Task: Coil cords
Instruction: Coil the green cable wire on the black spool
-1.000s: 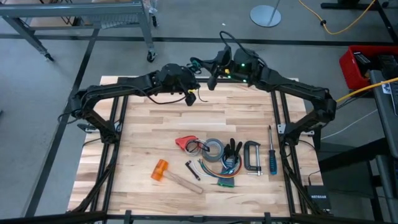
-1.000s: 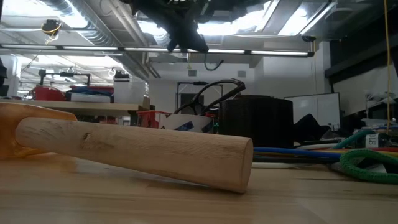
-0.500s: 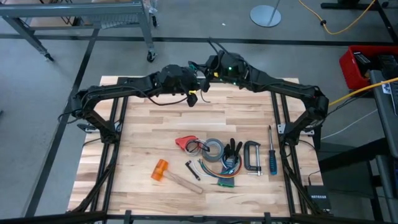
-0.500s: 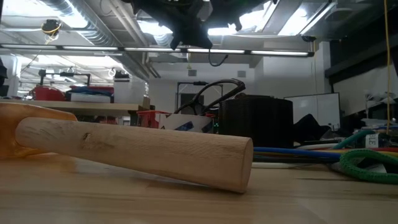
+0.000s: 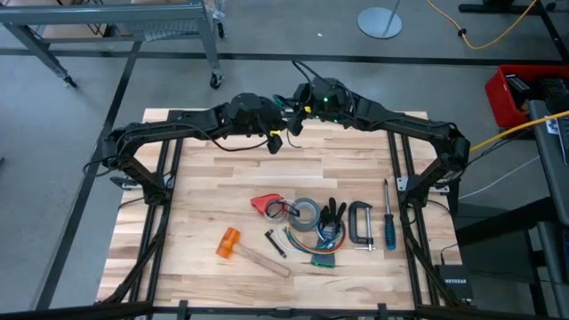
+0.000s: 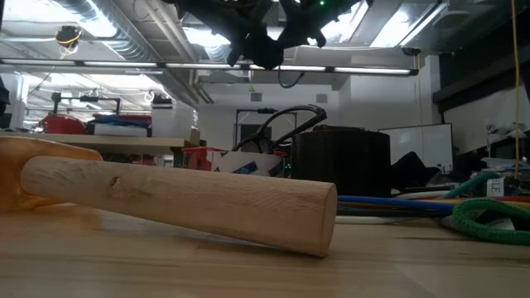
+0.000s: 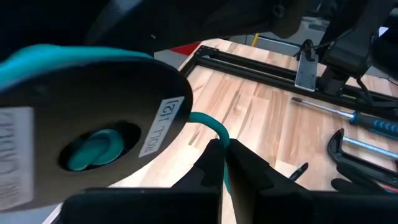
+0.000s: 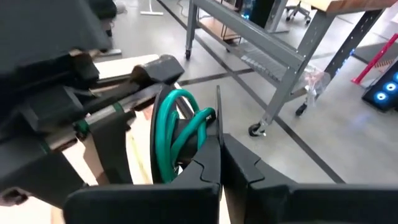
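I have both tools clamped on the thin teal-green cord (image 8: 177, 127), already looped several times above the wooden surface (image 5: 213, 191); the tail remains.

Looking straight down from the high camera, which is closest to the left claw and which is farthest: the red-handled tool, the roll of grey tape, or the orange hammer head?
Measured from the left gripper, at the far middle of the table:
1. Red-handled tool, nearest, just short of the table's middle.
2. Roll of grey tape, slightly farther, to the tool's right.
3. Orange hammer head, farthest, toward the near edge on the left.
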Robot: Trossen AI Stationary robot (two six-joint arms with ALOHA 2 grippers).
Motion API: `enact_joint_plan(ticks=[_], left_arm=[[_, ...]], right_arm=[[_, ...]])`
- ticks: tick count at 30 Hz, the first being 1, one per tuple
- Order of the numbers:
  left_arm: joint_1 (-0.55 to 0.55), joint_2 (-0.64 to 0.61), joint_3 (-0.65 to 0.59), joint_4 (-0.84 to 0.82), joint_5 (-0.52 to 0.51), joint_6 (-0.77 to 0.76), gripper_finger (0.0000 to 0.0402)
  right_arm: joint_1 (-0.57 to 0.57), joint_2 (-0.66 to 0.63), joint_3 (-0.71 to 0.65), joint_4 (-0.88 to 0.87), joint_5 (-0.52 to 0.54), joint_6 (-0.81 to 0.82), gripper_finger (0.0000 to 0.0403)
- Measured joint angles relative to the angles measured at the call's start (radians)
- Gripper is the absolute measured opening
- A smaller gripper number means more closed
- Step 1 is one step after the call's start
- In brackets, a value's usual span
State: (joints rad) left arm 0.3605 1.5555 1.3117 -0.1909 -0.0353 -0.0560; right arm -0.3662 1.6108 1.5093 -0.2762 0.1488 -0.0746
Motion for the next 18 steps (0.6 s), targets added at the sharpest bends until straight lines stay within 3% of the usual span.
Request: enact_joint_plan(ticks=[18], left_arm=[[-0.007,-0.011,0.0,0.013,0.026,-0.027,0.0]], right_arm=[[-0.001,-0.003,0.0,-0.239,0.0,-0.009,0.0001]])
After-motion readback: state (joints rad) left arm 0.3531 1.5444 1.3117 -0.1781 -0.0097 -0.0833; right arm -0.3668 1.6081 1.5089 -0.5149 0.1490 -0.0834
